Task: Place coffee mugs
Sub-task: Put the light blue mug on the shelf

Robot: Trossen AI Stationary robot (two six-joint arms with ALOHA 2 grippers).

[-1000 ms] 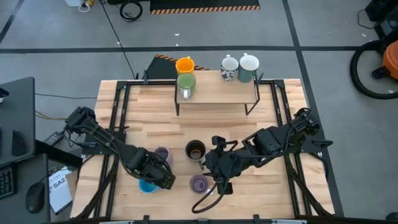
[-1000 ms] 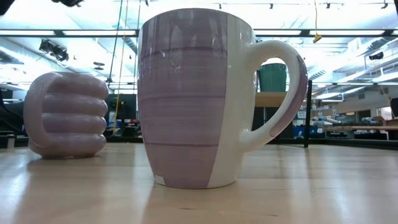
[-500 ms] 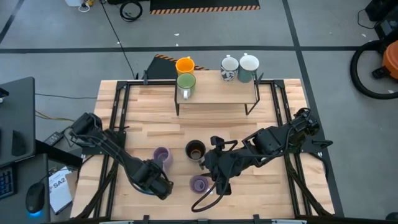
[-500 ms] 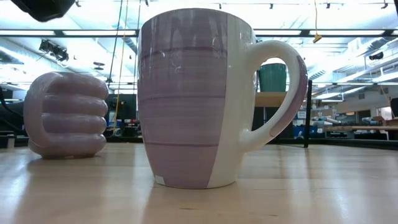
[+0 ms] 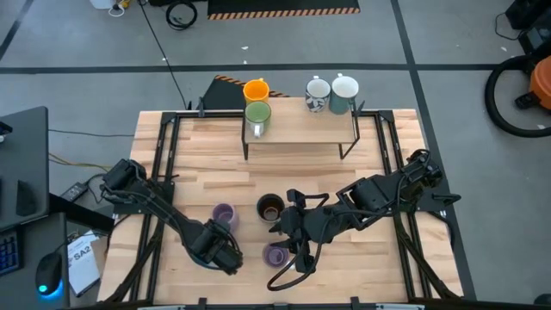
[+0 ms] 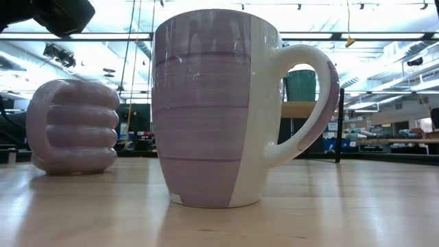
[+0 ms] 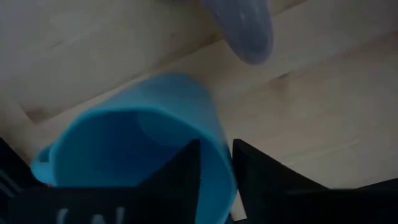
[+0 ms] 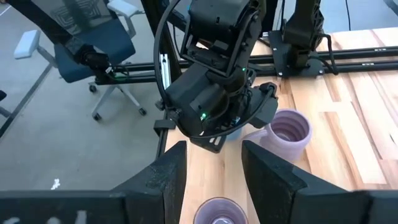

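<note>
My left gripper (image 5: 219,252) is slightly open around the wall of the blue mug (image 7: 124,149) near the table's near-left edge and hides it in the high view. My right gripper (image 5: 293,245) is open over the smooth lilac mug (image 5: 275,255), which stands upright on its base (image 6: 206,110). That mug's rim (image 8: 217,213) shows between the spread fingers, apart from them. A ribbed lilac mug (image 5: 224,213) and a dark brown-black mug (image 5: 270,207) stand on the table. The orange (image 5: 255,89), green (image 5: 257,114) and two white mugs (image 5: 318,93) (image 5: 344,89) sit on the far shelf. My left gripper straddles the blue mug's wall at the rim (image 7: 217,168), one finger inside (image 7: 186,180) and one outside (image 7: 261,177), coming from above and pointing down. The frames do not show whether the mug's base is on the table.
A low wooden shelf on dark metal legs (image 5: 301,129) spans the table's far side. A black cable loop (image 5: 280,280) lies by the near edge below my right gripper. Bare wood lies between the shelf and the standing mugs. An office chair (image 8: 93,56) stands beyond the table.
My left gripper has moved toward the near edge and slightly right, over the blue mug, which showed beside it a second ago and is covered now. In the low view the left arm has come into the upper left corner. The mugs on the table have kept their places.
</note>
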